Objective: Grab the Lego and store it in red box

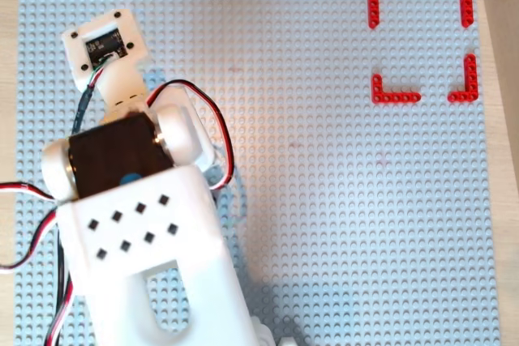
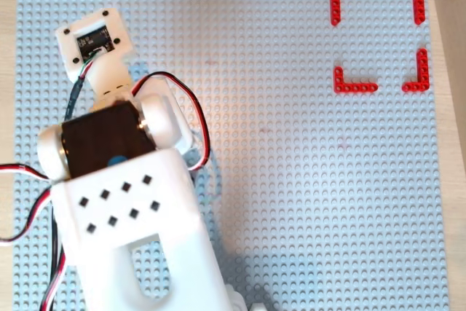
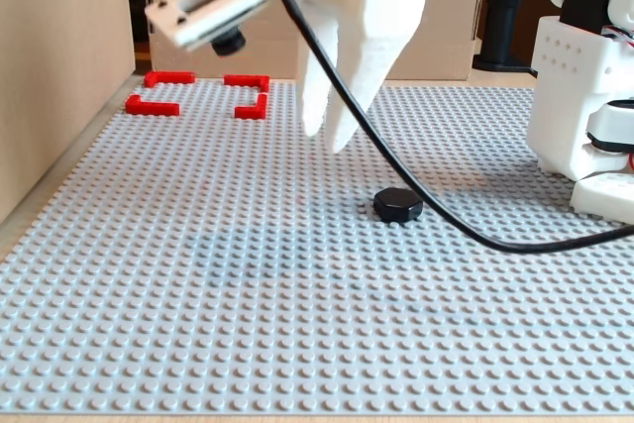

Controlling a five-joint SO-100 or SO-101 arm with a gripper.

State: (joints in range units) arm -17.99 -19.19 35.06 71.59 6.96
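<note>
Your tool [image 3: 332, 131] hangs slightly spread, empty, above the baseplate [image 3: 397, 205]; the red box [image 3: 198, 93] stands empty.

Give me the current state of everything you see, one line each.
Lego: flat on the baseplate, untouched, outside the red box.
Red box: empty, four corner pieces in place.
End effector: above the baseplate, holding nothing, fingertips slightly apart.
Baseplate: flat.
</note>
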